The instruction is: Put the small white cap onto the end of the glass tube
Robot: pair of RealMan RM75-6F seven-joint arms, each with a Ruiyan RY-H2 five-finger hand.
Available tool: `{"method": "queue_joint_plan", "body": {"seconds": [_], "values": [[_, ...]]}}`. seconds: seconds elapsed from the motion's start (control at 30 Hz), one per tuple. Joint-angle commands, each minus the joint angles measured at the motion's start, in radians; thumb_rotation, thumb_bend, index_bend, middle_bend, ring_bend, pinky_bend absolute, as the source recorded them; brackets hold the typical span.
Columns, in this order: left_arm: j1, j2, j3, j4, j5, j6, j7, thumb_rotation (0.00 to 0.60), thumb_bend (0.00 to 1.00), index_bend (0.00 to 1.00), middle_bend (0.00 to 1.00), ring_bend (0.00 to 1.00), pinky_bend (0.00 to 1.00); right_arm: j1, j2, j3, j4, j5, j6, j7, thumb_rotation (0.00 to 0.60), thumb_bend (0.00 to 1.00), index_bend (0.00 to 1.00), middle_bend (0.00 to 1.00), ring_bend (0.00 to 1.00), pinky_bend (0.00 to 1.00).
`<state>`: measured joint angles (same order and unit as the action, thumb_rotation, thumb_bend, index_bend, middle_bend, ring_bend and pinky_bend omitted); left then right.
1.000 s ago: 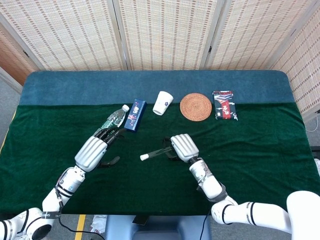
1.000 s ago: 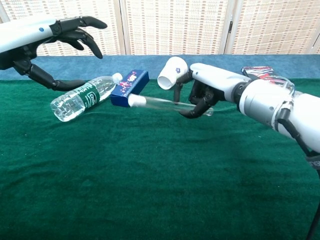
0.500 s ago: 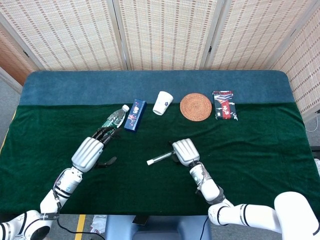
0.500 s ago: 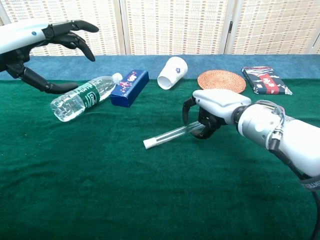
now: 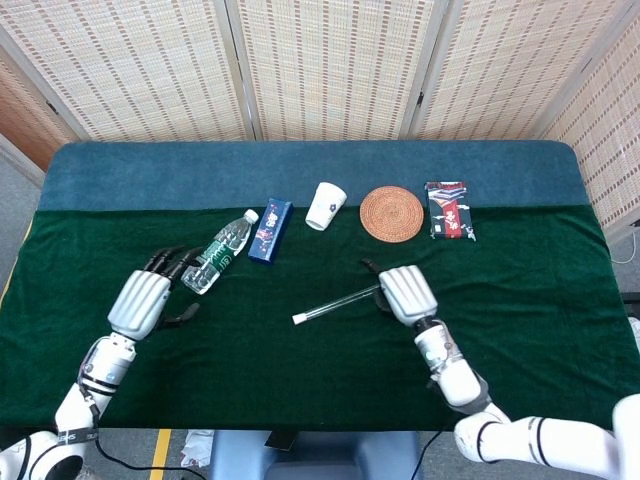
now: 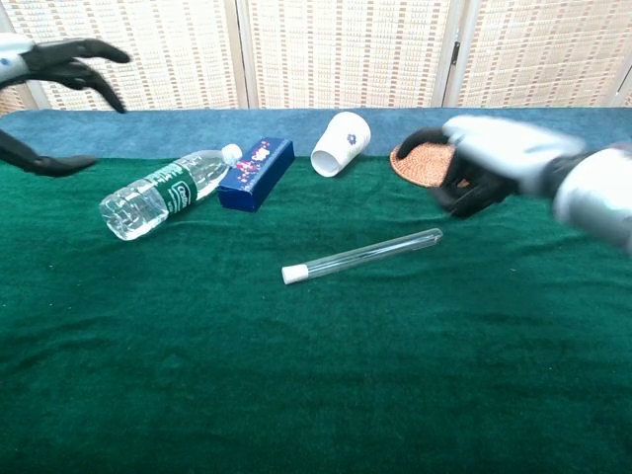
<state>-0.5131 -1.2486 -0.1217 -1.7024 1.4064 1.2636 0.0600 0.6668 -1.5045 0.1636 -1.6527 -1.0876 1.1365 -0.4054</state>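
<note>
The glass tube (image 6: 370, 253) lies flat on the green cloth near the table's middle, also seen in the head view as the glass tube (image 5: 338, 303). The small white cap (image 6: 293, 274) sits on its left end, the cap (image 5: 299, 318) in the head view. My right hand (image 6: 484, 168) hovers above and to the right of the tube, apart from it, fingers curved and holding nothing; it is the right hand (image 5: 404, 295) in the head view. My left hand (image 5: 148, 297) hangs far left, fingers spread, empty, and shows as the left hand (image 6: 59, 69) in the chest view.
A plastic water bottle (image 6: 163, 192) lies on its side left of the tube. Behind it lie a blue box (image 6: 256, 173), a tipped white paper cup (image 6: 339, 142), a woven coaster (image 5: 391, 213) and a patterned packet (image 5: 449, 209).
My right hand set the capped tube down on the cloth, let go and drew back to the right. My left hand drifted further left.
</note>
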Motion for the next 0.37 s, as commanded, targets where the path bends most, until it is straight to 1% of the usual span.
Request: {"method": "queue_joint_plan", "body": {"seconds": [0.03, 0.07, 0.1, 0.17, 0.23, 0.3, 0.33, 0.37], "values": [[0.057, 0.041, 0.002, -0.008, -0.049, 0.052, 0.023, 0.600, 0.36, 0.14, 0.30, 0.14, 0.15, -0.107, 0.174, -0.039, -0.114, -0.128, 0.122, 0.075, 0.600, 0.66, 0.28, 0.69, 0.83, 0.78], [0.072, 0.047, 0.003, -0.006, -0.054, 0.070, 0.032, 0.600, 0.36, 0.15, 0.30, 0.14, 0.15, -0.127, 0.206, -0.049, -0.125, -0.151, 0.140, 0.092, 0.600, 0.66, 0.28, 0.60, 0.76, 0.69], [0.092, 0.055, 0.005, -0.003, -0.060, 0.096, 0.047, 0.600, 0.36, 0.15, 0.30, 0.14, 0.14, -0.153, 0.246, -0.064, -0.136, -0.177, 0.164, 0.113, 0.600, 0.66, 0.28, 0.55, 0.71, 0.63], [0.127, 0.064, 0.009, 0.003, -0.068, 0.144, 0.076, 0.600, 0.36, 0.16, 0.30, 0.14, 0.12, -0.198, 0.307, -0.088, -0.144, -0.218, 0.204, 0.149, 0.600, 0.66, 0.25, 0.43, 0.54, 0.48], [0.156, 0.070, 0.013, 0.004, -0.072, 0.179, 0.091, 0.600, 0.36, 0.17, 0.30, 0.14, 0.11, -0.232, 0.353, -0.114, -0.130, -0.262, 0.232, 0.177, 0.600, 0.66, 0.18, 0.30, 0.36, 0.32], [0.186, 0.078, 0.022, 0.006, -0.072, 0.211, 0.102, 0.600, 0.36, 0.17, 0.30, 0.14, 0.09, -0.276, 0.382, -0.136, -0.109, -0.289, 0.276, 0.188, 0.600, 0.66, 0.13, 0.23, 0.29, 0.23], [0.198, 0.081, 0.026, 0.006, -0.071, 0.223, 0.105, 0.600, 0.36, 0.17, 0.30, 0.14, 0.08, -0.295, 0.392, -0.144, -0.104, -0.297, 0.292, 0.196, 0.600, 0.66, 0.09, 0.20, 0.25, 0.21], [0.211, 0.083, 0.031, 0.006, -0.068, 0.236, 0.106, 0.600, 0.36, 0.17, 0.29, 0.14, 0.08, -0.313, 0.399, -0.152, -0.102, -0.302, 0.308, 0.206, 0.600, 0.66, 0.08, 0.18, 0.22, 0.19]]}}
